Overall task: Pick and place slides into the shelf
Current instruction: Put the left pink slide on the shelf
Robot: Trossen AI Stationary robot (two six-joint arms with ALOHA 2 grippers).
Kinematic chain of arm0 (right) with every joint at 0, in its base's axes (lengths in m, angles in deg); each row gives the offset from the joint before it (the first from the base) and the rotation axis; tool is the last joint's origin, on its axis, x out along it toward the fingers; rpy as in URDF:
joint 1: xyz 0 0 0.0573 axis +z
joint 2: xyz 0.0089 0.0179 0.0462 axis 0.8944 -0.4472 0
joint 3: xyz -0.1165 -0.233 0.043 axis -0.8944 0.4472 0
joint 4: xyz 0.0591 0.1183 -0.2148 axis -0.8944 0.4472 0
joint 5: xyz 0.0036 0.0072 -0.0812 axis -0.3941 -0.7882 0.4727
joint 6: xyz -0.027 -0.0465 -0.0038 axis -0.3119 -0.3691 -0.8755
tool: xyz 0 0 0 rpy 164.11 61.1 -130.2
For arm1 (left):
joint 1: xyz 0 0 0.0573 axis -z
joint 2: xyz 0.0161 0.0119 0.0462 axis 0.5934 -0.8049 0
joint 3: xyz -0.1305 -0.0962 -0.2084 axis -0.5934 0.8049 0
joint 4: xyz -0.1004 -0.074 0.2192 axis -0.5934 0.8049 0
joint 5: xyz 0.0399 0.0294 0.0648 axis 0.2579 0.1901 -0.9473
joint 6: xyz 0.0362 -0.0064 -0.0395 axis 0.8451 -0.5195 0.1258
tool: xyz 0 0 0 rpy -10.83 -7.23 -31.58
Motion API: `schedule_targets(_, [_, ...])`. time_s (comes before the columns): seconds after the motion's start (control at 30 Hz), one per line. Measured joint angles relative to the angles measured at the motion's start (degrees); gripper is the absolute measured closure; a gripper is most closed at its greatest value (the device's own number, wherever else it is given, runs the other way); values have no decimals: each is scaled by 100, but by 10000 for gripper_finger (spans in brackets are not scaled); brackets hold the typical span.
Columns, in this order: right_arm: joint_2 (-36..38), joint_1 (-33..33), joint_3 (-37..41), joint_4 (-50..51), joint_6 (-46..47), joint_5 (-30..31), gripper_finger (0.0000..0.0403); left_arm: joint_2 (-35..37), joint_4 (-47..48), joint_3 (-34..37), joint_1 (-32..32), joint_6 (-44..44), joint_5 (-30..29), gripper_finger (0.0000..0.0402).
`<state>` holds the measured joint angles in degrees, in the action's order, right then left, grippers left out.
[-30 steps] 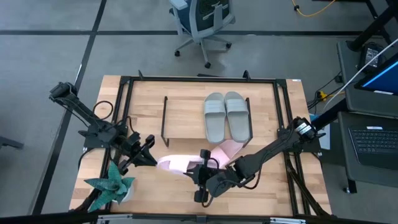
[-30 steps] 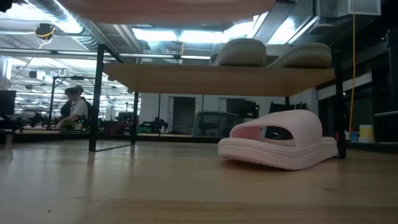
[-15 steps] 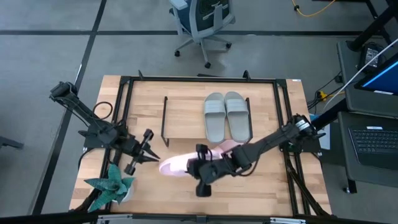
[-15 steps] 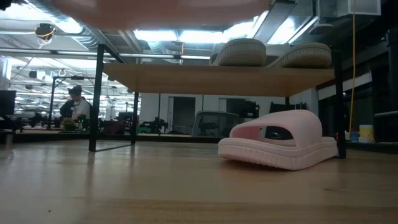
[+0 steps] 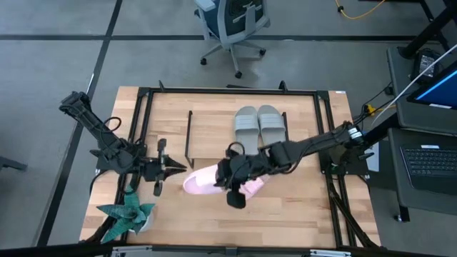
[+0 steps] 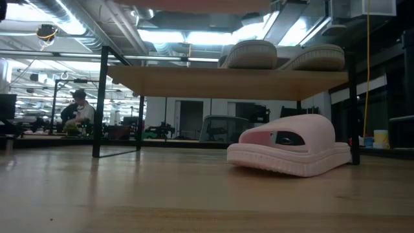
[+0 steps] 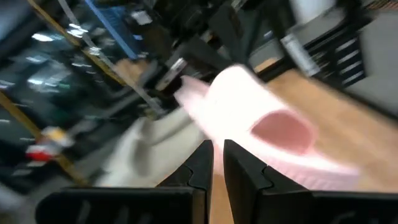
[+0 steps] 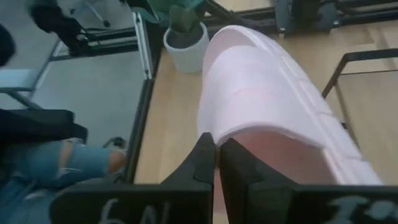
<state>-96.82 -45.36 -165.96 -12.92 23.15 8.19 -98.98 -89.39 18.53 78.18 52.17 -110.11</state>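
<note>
Since a second ago we see that the right arm has swung from the table's front edge up toward the middle, carrying a pink slide with it, while the left arm has turned so that its claw now points across at that slide.

The table [image 5: 314,207] carries everything. On it stands the shelf [image 5: 211,135], a low wooden board on thin black end frames; its left half is bare wood. The two grey-green slides [image 5: 260,132] lie side by side on the right half of the board, and in the low view we see them up on top of it.

The held pink slide [image 5: 203,182] hangs just in front of the shelf, toe toward the left arm. The right claw [image 5: 234,171] is clenched on it; in the right wrist view we see the two fingers pinched together on the edge of the strap. The second pink slide [image 6: 288,154] rests flat on the table just in front of the shelf's right part; from above only its end peeks out beneath the right arm.

The left claw [image 5: 170,168] sits just beside the toe of the held slide, its fingers nearly together and gripping nothing.

A potted green plant [image 5: 128,214] stands at the table's front left corner.
</note>
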Motion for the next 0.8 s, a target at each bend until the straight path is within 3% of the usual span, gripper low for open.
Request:
schedule_targets(0.17, [280,-353,0,266,-11,-672,393,-2,28,-43,107,814,-963,370])
schedule_targets(0.4, [333,-1042,0,928,-929,-2321,393,-108,21,-43,100,1254,-1247,370])
schedule_targets(0.63, [348,-1475,-152,1145,-1512,-2532,393,-584,3,-43,77,1892,-1939,370])
schedule_targets(0.8, [366,-1514,-537,1321,-1687,-2589,393,-828,-163,-43,-84,2244,-2060,370])
